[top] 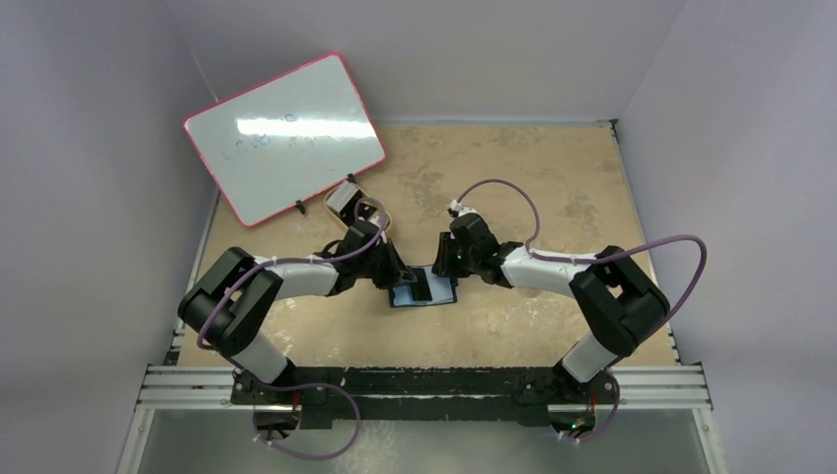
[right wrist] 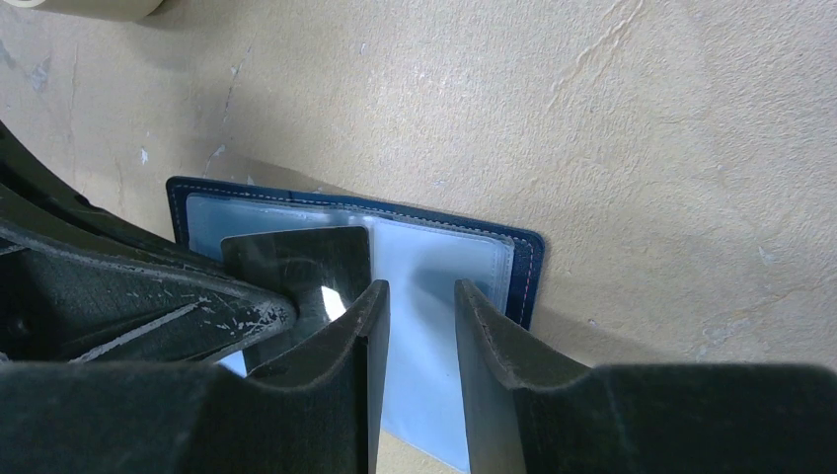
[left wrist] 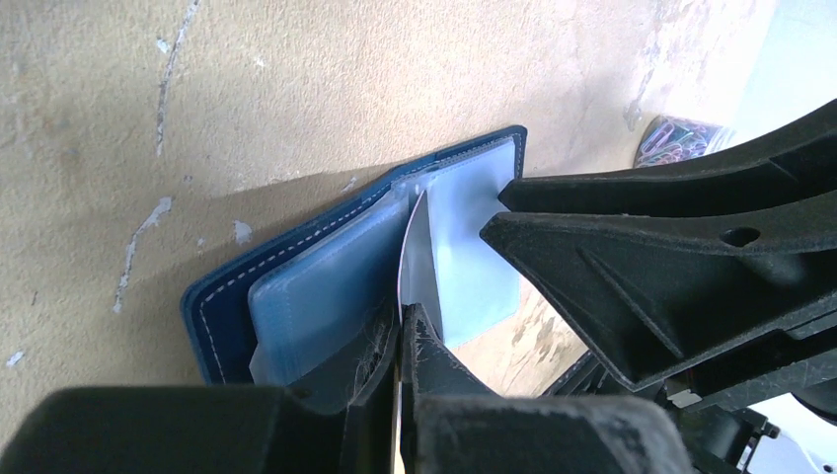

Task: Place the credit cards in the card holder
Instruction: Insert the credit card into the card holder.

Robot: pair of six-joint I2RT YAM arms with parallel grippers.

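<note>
Centrally in the overhead frame, the card holder [top: 400, 296] lies open on the table [top: 553, 178]; my left gripper [left wrist: 403, 321] pinches one credit card [left wrist: 419, 257] edge-on over its pockets; my right gripper [right wrist: 419, 306], lower centre of its wrist frame, stands part-open and empty above the holder.

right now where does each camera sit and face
Top external: above and behind both arms, looking down on the table; they show whole, meeting over the open card holder.
Left wrist: on the left arm, looking along its shut jaws, which pinch a card edge-on over the holder.
Right wrist: on the right arm, looking down between its open jaws at the holder.
Shared: both wrist views show holder and card from opposite sides, plus the other arm's jaws.
</note>
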